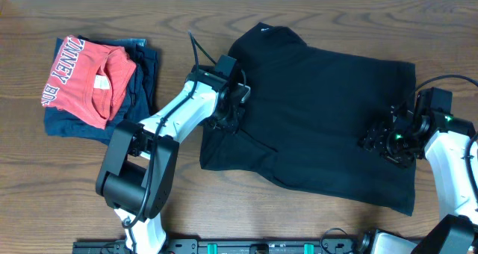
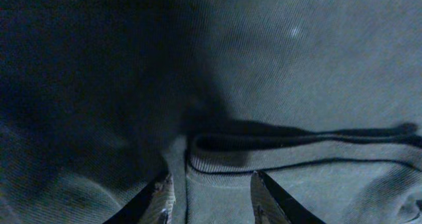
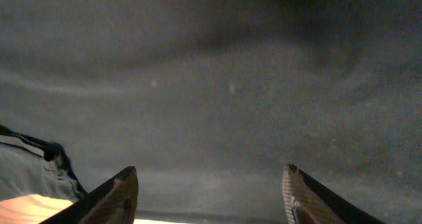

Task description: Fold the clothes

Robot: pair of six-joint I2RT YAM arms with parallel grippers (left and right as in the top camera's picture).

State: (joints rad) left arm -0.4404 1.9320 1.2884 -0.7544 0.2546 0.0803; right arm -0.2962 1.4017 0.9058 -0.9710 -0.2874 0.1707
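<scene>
On the wooden table (image 1: 75, 172), centre to right: black shirt (image 1: 328, 97) lies spread out, mostly flat, with its lower edge running slantwise toward the near right corner. Small white mark (image 1: 263, 30) sits at the shirt's far point.

Left end of the table: red shirt (image 1: 82, 78) with white lettering lies on top of a navy garment (image 1: 146, 75), well apart from the black shirt.

Left gripper (image 1: 233, 112) is down at the shirt's left edge. Left wrist view: the gripper (image 2: 211, 199) has both fingers (image 2: 161, 201) low on the cloth, set somewhat apart, with a ribbed hem (image 2: 297, 155) of the black shirt (image 2: 297, 66) folded over and running in between the tips. Cannot tell whether the jaws are pinching the cloth or only straddling it.

Right gripper (image 1: 385, 140) is over the right part of the shirt, inside its right edge. Right wrist view: the gripper (image 3: 211, 196) has its fingers (image 3: 122, 194) spread wide over smooth black shirt (image 3: 217, 99) cloth with nothing caught between them, so the jaws are open. A strip of table (image 3: 30, 207) shows at the lower left of that view, past the shirt's edge.
</scene>
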